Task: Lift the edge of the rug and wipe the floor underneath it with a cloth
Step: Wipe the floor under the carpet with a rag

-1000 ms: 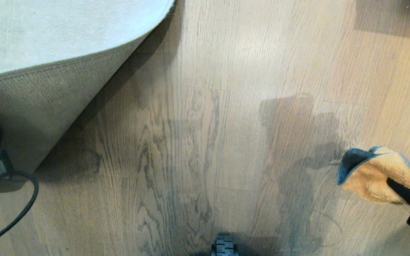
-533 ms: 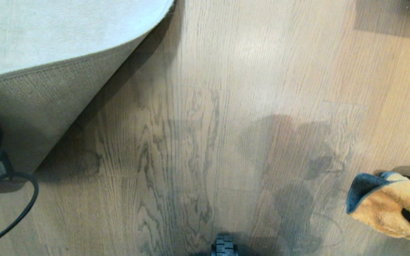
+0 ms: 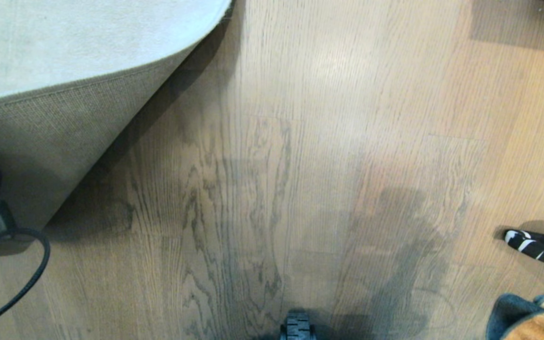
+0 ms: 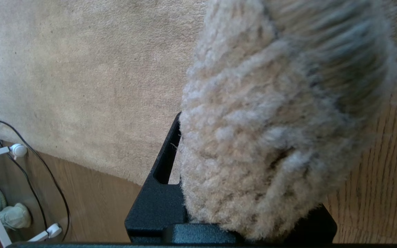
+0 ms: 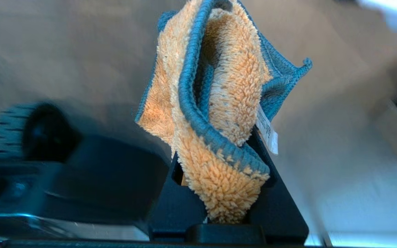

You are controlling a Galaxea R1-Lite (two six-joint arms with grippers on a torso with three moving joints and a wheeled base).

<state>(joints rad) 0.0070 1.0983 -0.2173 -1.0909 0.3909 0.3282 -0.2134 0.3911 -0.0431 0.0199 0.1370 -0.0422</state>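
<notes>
- The left end effector (image 4: 219,193) is clenched on the rug edge (image 4: 271,137), holding the rounded corner folded back so the tan woven backing (image 3: 50,137) faces up, clear of the floor (image 3: 272,189).
- The right end effector (image 5: 226,206) grasps the cloth (image 5: 215,113), pinching a bunched fold of the orange pile; in the head view the cloth (image 3: 531,321) sits far from the rug edge, at the lower right corner of the frame.
- The step in hand looks like lifting the cloth away from the exposed floor beside the rug edge; it seems to hang off the floor, though motion blur in the right wrist view leaves that unsure.
- To wipe well, bring the cloth low and flat onto the boards just beside the lifted backing, then sweep along the shadowed strip.
- A striped object (image 3: 536,245) lies near the cloth; keep clear of it.
- Hold the rug edge steady throughout.
</notes>
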